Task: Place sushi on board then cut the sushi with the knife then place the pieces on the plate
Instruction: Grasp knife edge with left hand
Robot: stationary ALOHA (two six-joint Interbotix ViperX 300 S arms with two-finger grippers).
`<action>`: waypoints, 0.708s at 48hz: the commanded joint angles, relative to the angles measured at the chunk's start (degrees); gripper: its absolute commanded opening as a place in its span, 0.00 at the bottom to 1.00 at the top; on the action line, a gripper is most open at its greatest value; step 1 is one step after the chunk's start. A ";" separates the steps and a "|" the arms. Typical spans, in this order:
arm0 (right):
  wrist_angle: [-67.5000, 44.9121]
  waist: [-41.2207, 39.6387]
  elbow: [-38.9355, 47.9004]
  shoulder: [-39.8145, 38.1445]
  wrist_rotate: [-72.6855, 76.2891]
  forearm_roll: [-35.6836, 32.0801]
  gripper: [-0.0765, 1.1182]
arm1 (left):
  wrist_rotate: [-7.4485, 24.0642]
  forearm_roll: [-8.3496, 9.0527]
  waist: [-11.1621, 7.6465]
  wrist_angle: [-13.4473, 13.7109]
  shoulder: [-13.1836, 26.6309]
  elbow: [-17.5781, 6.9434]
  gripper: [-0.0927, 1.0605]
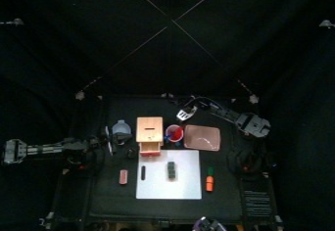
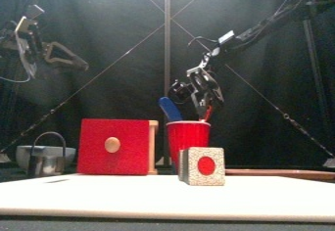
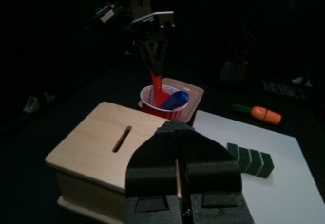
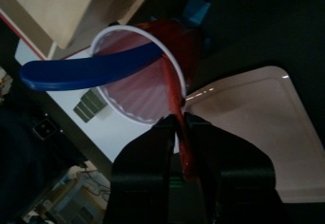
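Red knife is being pinched by R gripper over red cup; L gripper is idling, jaws together.

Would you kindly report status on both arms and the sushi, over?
Right end effector shut on red knife in the cup. Left end effector shut, by the wooden box. Sushi uncut on the board. Blue knife shares the cup.

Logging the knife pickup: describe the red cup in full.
The red cup looks like plastic, red outside with a white rim. It stands upright on the table between the wooden box and the pink tray, behind the white board. A blue knife leans over its rim; a red knife stands in it, clamped by the right gripper above.
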 commanded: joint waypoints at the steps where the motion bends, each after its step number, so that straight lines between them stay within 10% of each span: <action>1: 0.18 0.35 -1.58 -1.67 0.00 0.97 0.51 | 0.00 0.00 0.62 -0.26 0.18 -0.70 0.18; 34: 3.96 0.70 -2.55 -12.48 1.05 -2.55 0.51 | -0.09 0.00 2.90 -0.18 0.18 -0.70 0.18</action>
